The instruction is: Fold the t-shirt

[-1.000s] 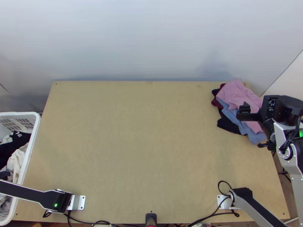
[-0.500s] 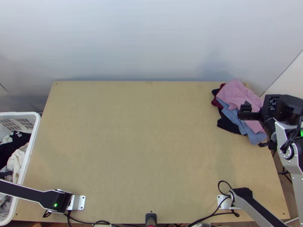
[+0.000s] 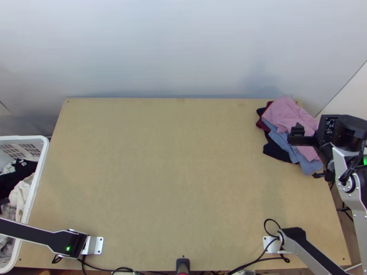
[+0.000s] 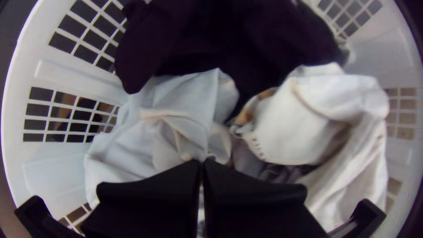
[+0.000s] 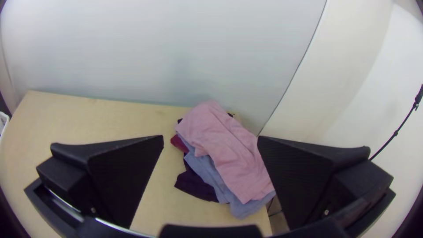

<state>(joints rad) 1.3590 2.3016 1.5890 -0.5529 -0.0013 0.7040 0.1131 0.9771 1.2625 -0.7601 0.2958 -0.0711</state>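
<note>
Over the folded clothes at the table's right side, my right gripper hangs open; in the right wrist view the same gripper has nothing between its wide-apart fingers. In the left wrist view my left gripper is inside the white basket, its fingertips together against bunched white cloth; whether cloth is pinched between them I cannot tell. Another cream-white garment and a dark garment lie crumpled there. Which of these is the t-shirt I cannot tell.
The white basket stands at the table's left edge. Pink, blue-grey and dark folded clothes lie stacked at the back right corner of the wooden table. A pale wall rises behind.
At the basket, a small dark part near the left edge has gone from where it was, and the light cloth there has shifted slightly. The right gripper has not moved.
</note>
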